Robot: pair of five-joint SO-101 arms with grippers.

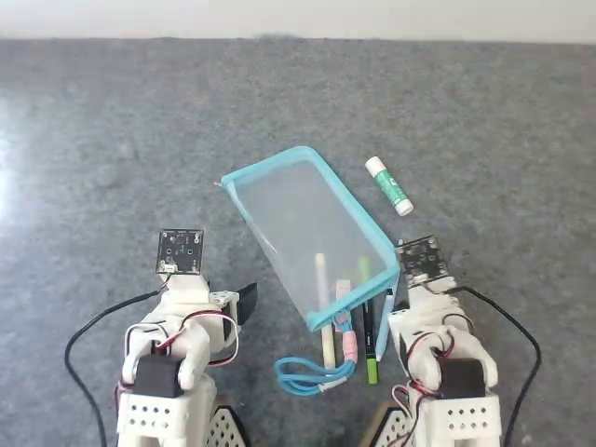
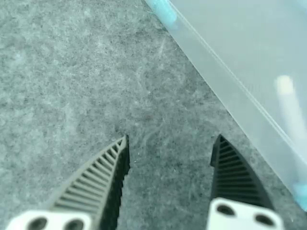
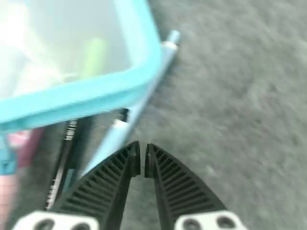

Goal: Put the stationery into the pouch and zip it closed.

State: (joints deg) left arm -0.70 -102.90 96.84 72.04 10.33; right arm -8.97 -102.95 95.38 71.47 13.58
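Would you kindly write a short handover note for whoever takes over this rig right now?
Left gripper: jaws open, empty, over the bare table beside the pouch.
Right gripper: jaws shut, empty, close to the light blue pen at the pouch's edge.
Done: no pens in the pouch yet; several lie partly under it, with their ends sticking out from beneath its edge.
Left: the glue stick lies on the table beside the pouch. Put the pens in, add the glue stick, then zip the pouch closed.
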